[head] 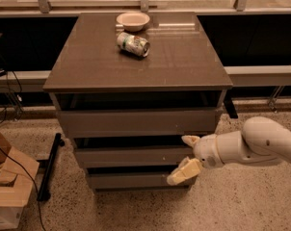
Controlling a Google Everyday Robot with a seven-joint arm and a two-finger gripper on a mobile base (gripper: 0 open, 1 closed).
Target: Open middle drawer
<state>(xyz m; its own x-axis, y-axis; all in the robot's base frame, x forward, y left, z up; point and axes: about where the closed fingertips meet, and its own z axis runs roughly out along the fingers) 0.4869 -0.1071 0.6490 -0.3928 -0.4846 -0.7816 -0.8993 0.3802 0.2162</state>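
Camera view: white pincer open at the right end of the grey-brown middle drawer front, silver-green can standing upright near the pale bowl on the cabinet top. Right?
No. The camera view shows the silver-green metal can lying on its side, not upright, near the pale round bowl on the grey-brown cabinet top. The white pincer is open at the right end of the grey-brown middle drawer front.

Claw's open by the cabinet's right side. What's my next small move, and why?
Probably ease the claw in toward the middle drawer. Its open fingers sit above and below the drawer's right end. The front has no handle and looks shut, so the claw likely needs a hold on an edge before pulling.
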